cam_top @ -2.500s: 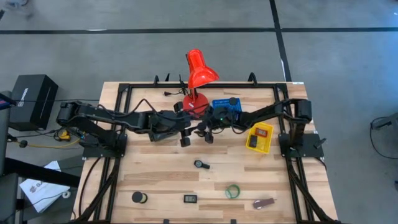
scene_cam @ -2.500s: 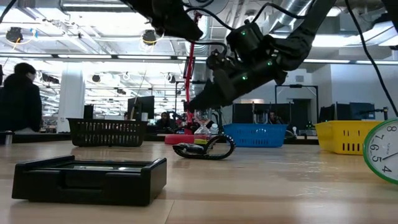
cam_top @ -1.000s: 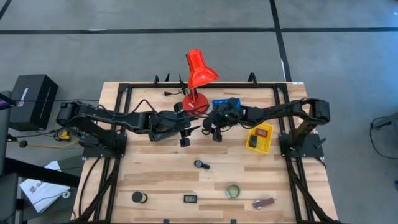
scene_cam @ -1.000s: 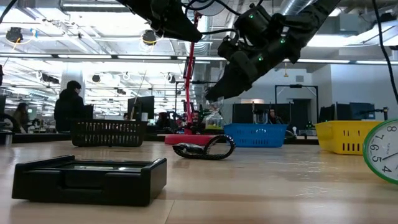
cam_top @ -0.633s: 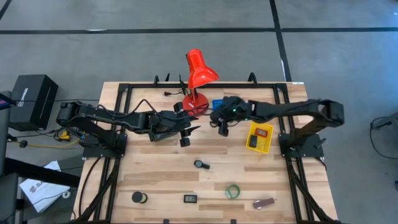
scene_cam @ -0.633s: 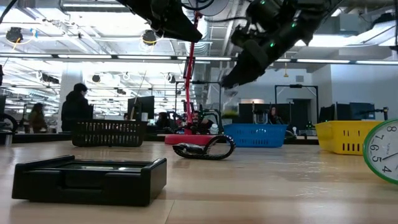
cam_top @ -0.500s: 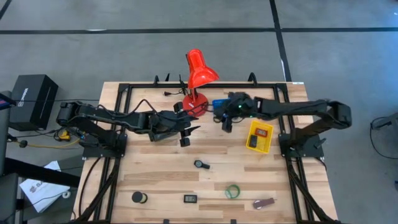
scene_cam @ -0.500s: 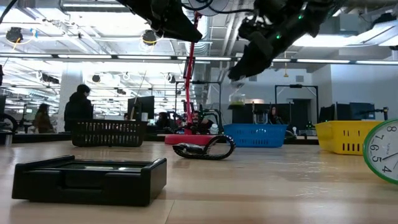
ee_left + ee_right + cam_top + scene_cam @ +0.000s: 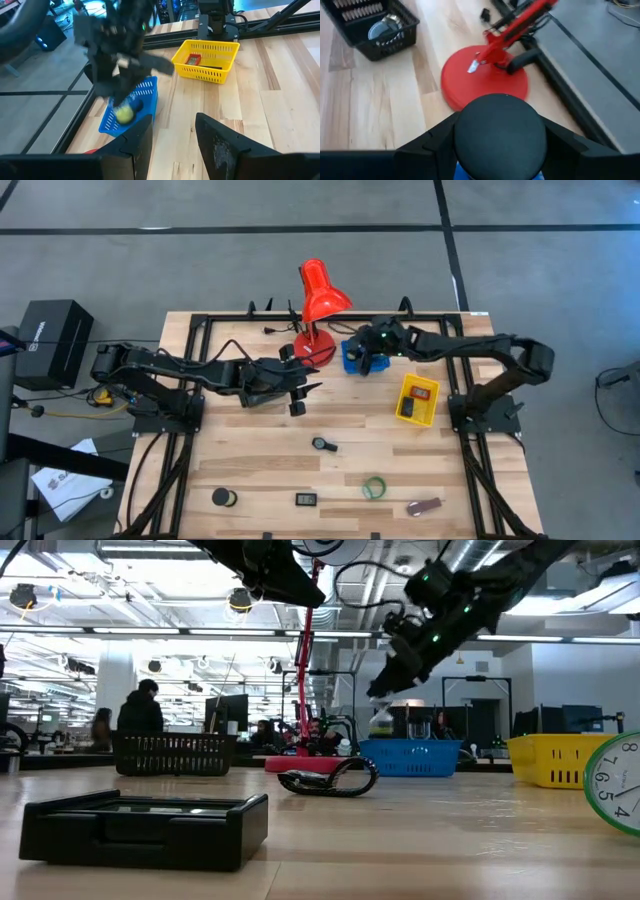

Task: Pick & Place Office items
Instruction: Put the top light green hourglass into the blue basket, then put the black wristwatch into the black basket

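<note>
The right gripper [image 9: 368,363] has swung from mid-bench to above the blue tray [image 9: 351,356], jaws apparently clenched on a small yellowish item [image 9: 124,114], so a drop looks due.

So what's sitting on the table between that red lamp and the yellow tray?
The blue tray, seen from above. The right end effector hangs over it, carrying a small item; the item itself is unclear.

Red desk lamp [image 9: 318,305] at the far middle of the wooden table [image 9: 250,455]. Blue tray [image 9: 353,352] just beside the lamp's base, toward the right. Yellow tray [image 9: 417,401] farther right and nearer the front. Black mesh tray [image 9: 172,752] left of the lamp. Black case [image 9: 52,340] on the floor, well left of the lamp. Person [image 9: 140,712] standing in the room behind.
</note>
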Controlling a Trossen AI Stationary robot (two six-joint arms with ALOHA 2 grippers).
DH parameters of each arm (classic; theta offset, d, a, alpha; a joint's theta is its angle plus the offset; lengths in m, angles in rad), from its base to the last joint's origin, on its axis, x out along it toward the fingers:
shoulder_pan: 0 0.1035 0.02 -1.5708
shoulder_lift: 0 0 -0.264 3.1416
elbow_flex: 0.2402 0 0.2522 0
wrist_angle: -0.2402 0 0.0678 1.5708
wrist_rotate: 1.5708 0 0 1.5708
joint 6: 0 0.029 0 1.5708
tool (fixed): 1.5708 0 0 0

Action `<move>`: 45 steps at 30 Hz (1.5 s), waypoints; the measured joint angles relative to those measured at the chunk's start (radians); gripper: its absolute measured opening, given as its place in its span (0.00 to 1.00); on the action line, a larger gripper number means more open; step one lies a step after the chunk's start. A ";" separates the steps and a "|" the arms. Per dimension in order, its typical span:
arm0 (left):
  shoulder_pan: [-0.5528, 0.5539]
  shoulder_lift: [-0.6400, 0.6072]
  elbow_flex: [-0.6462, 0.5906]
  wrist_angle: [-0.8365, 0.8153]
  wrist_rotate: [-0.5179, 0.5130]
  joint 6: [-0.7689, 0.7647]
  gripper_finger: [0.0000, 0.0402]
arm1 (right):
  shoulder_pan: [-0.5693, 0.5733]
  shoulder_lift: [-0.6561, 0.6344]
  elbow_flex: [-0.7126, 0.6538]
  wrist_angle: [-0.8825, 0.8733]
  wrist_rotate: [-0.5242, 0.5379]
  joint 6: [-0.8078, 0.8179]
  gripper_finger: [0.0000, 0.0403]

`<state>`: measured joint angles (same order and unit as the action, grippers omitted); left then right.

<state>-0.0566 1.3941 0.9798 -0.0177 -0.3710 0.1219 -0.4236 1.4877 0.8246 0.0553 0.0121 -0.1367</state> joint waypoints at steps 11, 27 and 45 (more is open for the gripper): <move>0.000 0.000 0.000 0.000 -0.003 0.000 0.36 | -0.068 0.149 0.010 0.048 -0.005 -0.021 0.53; 0.000 0.000 0.000 0.004 -0.003 0.000 0.36 | -0.100 0.148 0.018 0.044 -0.005 -0.032 0.61; 0.000 0.000 0.000 0.004 -0.002 0.000 0.36 | -0.096 0.098 0.096 -0.139 -0.012 -0.084 0.62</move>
<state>-0.0566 1.3941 0.9798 -0.0139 -0.3733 0.1219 -0.5198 1.5855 0.9203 -0.0834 0.0003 -0.2207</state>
